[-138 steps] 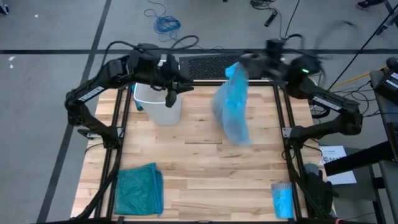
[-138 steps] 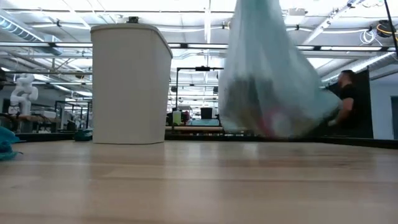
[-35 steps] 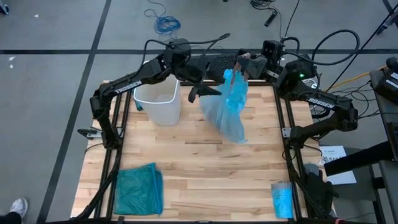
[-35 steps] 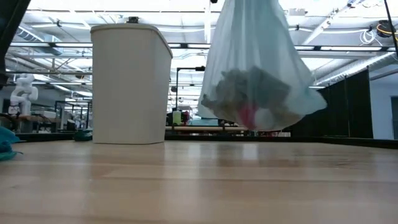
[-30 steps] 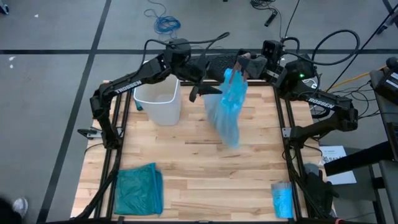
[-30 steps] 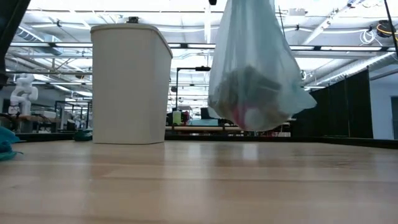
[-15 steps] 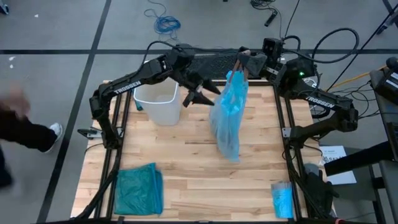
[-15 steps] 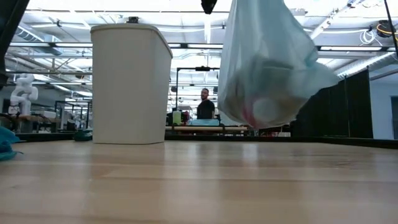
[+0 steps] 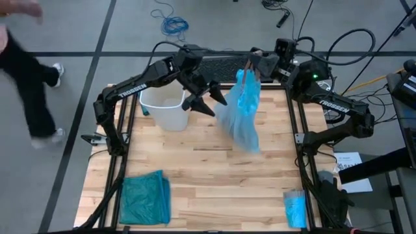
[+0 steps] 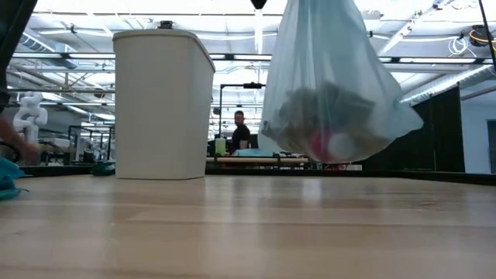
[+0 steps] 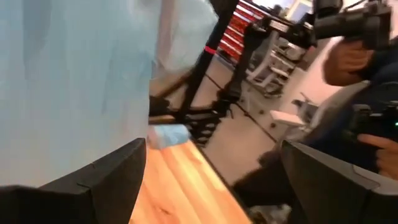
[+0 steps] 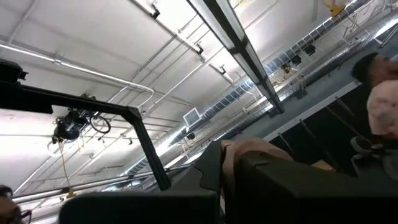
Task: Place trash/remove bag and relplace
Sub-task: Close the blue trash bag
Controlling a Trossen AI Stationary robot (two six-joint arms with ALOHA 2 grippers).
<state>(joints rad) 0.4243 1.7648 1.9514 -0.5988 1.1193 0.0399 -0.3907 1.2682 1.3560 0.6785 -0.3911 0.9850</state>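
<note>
The pale blue see-through bag (image 9: pixel 239 110) hangs over the table's far middle, clear of the wood in the low view (image 10: pixel 333 77). The trash (image 10: pixel 322 128) lies in its bottom: grey-brown crumpled lumps with a red-and-white piece. My right gripper (image 9: pixel 251 65) is shut above the bag's gathered top. My left gripper (image 9: pixel 208 99) stands open just left of the bag, between it and the white bin (image 9: pixel 166 107). In the left wrist view the bag (image 11: pixel 74 74) fills the space beside one finger (image 11: pixel 93 183). My right gripper holds the bag by its reddish-brown drawstrings (image 9: pixel 246 74), which reach up to the shut fingers. The bag hangs straight below, drawn taut by the trash and lifted clear of the table. My left gripper stands close against the bag's side; I cannot tell whether it touches it.
The white bin (image 10: pixel 163 105) stands upright at the far left. A darker teal bag (image 9: pixel 144 198) lies at the near left corner. A small blue packet (image 9: pixel 296 209) lies at the near right. A person (image 9: pixel 26 71) walks on the floor left of the table.
My left gripper has rolled at the wrist beside the bag, and its fingers now stand wider apart. The bag has swung toward the table's right and back under my right gripper, still clear of the table. A person has walked past on the left.
</note>
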